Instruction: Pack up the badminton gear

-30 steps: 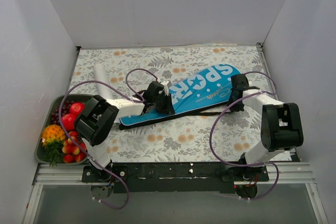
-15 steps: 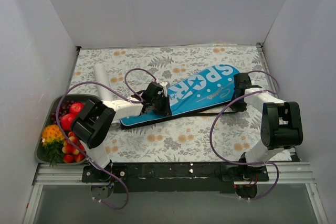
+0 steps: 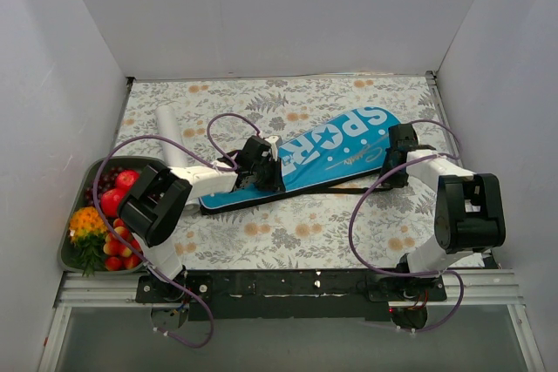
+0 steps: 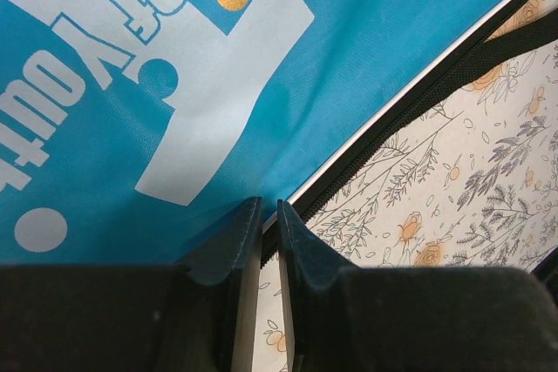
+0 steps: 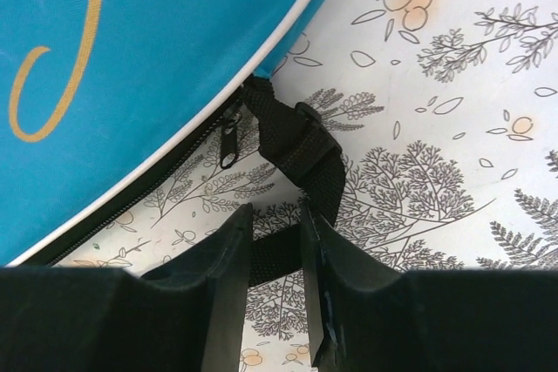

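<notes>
The long blue cover [image 3: 336, 147] lettered "SPORT" lies slanted across the floral cloth. It also shows in the left wrist view [image 4: 174, 84] and the right wrist view [image 5: 131, 58]. My left gripper [image 3: 272, 173] [image 4: 268, 205] is slightly open, tips at the cover's zipped near edge; I cannot tell if it pinches anything. My right gripper [image 3: 394, 163] [image 5: 276, 208] is narrowly open above the cover's black strap [image 5: 305, 150], next to the zipper pull [image 5: 229, 141]. The white cardboard tube [image 3: 172, 141] lies at the far left. Rackets and shuttlecocks are out of view.
A dark tray [image 3: 94, 165] of colourful fruit sits at the near left, beside the left arm. White walls close in the left, back and right sides. Purple cables loop over both arms.
The left arm's elbow has shifted slightly to the left. The right gripper has barely moved. The cover lies where it was.
</notes>
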You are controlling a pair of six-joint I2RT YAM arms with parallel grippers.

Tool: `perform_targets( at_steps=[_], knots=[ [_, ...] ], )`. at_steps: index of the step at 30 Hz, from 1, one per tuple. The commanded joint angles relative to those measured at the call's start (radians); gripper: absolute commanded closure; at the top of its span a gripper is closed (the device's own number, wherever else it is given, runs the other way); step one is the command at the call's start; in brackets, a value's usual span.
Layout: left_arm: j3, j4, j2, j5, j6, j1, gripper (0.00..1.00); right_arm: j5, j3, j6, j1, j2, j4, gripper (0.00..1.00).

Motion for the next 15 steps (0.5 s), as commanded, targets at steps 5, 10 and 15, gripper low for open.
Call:
perform_targets(
  at_steps=[5, 10, 15],
  knots=[
    [-0.013, -0.041, -0.011, -0.001, 0.024, 0.000, 0.88, -0.037, 0.005, 0.007, 0.027, 0.035, -0.018, 0.61],
    [-0.008, -0.044, -0.008, -0.004, 0.028, 0.000, 0.88, 0.004, 0.047, 0.034, 0.029, 0.085, -0.021, 0.60],
    [-0.005, -0.049, -0.002, -0.007, 0.033, 0.001, 0.88, 0.010, 0.081, 0.047, 0.029, 0.136, -0.005, 0.60]
  ],
)
